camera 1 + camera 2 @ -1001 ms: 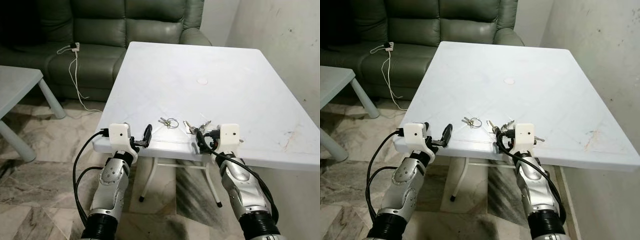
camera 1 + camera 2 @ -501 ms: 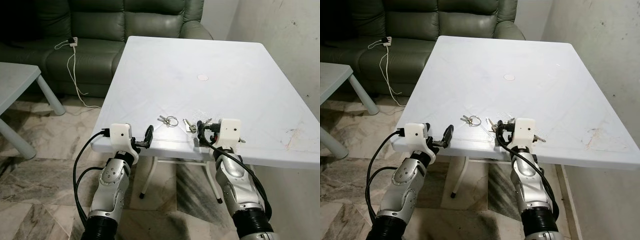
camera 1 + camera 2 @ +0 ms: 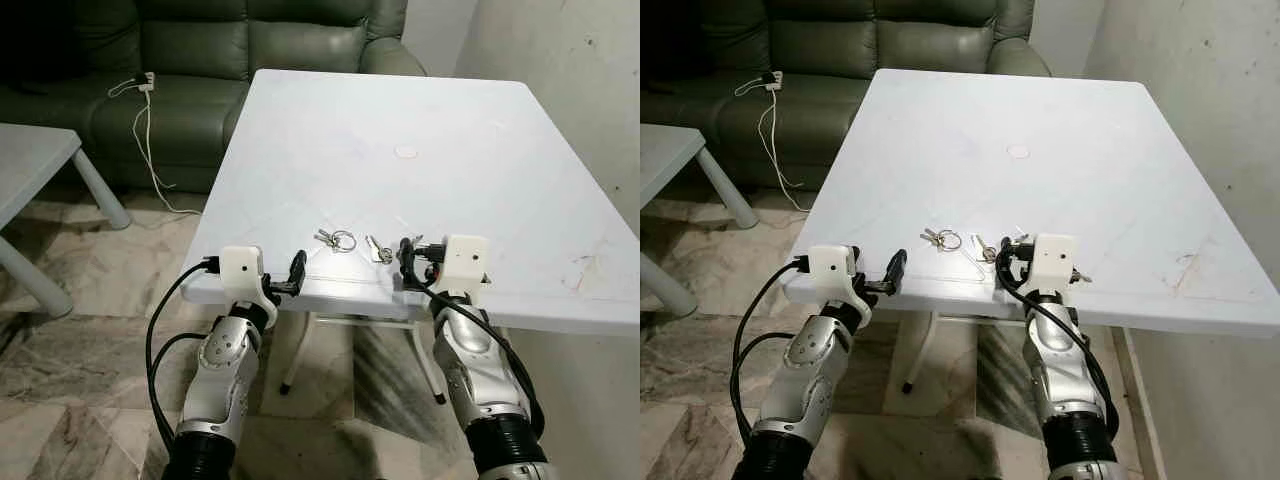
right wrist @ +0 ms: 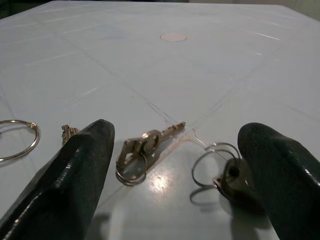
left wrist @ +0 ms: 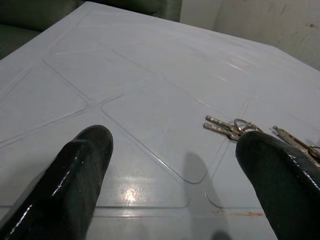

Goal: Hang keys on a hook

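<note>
On the white table, close to its near edge, lie loose keys. A key bunch on a ring lies left of centre, and a single brass key lies beside it. My right gripper is open, low over the table edge. Between its fingers lie another brass key and a wire ring with a dark key. My left gripper is open at the table edge, short of the ringed keys, holding nothing.
A green sofa stands behind the table with a white charger cable hanging off its seat. A small grey table is at the left, and a wall runs close along the right. The floor below is marble tile.
My right gripper has moved forward over the table edge, so another brass key and the wire ring now lie between its fingers. The left arm has stayed put.
</note>
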Controlling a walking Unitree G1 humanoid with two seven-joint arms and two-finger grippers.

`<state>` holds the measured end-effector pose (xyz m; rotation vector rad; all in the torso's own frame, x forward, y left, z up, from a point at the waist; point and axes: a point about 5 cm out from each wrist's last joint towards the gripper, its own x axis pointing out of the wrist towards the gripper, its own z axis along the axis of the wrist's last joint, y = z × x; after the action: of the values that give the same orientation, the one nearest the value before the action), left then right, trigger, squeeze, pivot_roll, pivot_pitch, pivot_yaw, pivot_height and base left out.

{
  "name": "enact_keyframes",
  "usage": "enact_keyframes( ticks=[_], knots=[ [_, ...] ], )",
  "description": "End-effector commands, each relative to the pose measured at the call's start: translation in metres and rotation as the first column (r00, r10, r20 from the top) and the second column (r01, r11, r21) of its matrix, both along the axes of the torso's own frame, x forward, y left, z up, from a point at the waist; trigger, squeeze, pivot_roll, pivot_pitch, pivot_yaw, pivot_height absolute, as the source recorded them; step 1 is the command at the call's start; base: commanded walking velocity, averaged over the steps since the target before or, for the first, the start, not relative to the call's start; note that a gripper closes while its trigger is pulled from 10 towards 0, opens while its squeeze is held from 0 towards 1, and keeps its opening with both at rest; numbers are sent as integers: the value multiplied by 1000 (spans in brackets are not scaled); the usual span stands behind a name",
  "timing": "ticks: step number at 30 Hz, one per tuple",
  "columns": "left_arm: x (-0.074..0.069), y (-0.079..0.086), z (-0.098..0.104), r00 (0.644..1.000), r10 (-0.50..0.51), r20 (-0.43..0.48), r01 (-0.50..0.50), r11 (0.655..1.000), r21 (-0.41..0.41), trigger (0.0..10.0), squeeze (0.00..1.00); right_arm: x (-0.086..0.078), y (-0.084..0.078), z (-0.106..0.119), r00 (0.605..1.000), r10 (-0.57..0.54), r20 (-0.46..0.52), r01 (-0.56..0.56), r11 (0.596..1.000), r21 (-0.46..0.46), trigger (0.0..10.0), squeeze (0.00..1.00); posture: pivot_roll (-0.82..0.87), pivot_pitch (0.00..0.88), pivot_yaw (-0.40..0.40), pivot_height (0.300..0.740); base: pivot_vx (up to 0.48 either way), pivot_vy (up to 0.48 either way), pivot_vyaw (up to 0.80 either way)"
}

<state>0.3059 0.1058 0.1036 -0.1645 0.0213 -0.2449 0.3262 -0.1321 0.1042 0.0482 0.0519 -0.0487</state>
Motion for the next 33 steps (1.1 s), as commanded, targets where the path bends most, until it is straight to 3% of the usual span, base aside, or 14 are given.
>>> enact_keyframes(
  ticks=[1,10,16,22,23,24,25,26,27,28,33],
  knots=[
    [-3,-3,0,1000,-7,-3,7,1000,4,10000,0,4,0,0,999,-26,-20,25,1000,-18,10000,0,-8,108,-67,740,0,0,0],
    [-6,-2,0,1000,-2,-10,2,1000,-1,10000,0,8,3,-1,994,-101,-51,97,993,-67,10000,0,3,113,-71,740,0,0,0],
    [-8,-2,-1,1000,2,-12,-2,1000,-1,10000,0,8,0,-6,983,-173,-69,160,974,-162,10000,0,7,115,-74,740,0,0,0],
    [-9,-2,-1,1000,2,-16,-2,1000,-2,10000,0,7,-3,-8,979,-185,-83,169,971,-168,9843,0,7,115,-74,740,0,0,0],
    [-9,-2,-1,1000,2,-17,-2,1000,-1,10000,0,6,-4,-9,976,-195,-92,178,970,-168,9255,0,7,115,-74,740,0,0,0],
    [-9,-3,-1,1000,2,-17,-2,1000,-2,10000,0,6,-3,-10,977,-191,-98,173,972,-160,5843,0,7,115,-74,740,0,0,0],
    [-9,-3,-1,1000,2,-17,-2,1000,-2,10000,0,6,-3,-10,978,-186,-100,169,973,-155,4706,0,7,115,-74,740,0,0,0],
    [-9,-3,-1,1000,2,-17,-2,1000,-2,10000,0,6,-3,-10,978,-186,-98,170,973,-157,4196,0,6,113,-74,740,0,0,0],
    [-9,-3,-1,1000,1,-18,-1,1000,-2,10000,0,5,-3,-10,978,-189,-94,172,972,-161,1255,0,6,113,-74,740,0,0,0],
    [-9,-3,-1,1000,1,-19,-1,1000,-1,10000,0,5,-3,-10,978,-190,-89,172,969,-177,0,0,6,113,-74,740,0,0,0],
    [-9,-4,-1,1000,1,-18,-1,1000,-2,10000,0,4,-3,-10,978,-191,-82,174,968,-182,0,0,5,111,-73,740,0,0,0]
  ],
)
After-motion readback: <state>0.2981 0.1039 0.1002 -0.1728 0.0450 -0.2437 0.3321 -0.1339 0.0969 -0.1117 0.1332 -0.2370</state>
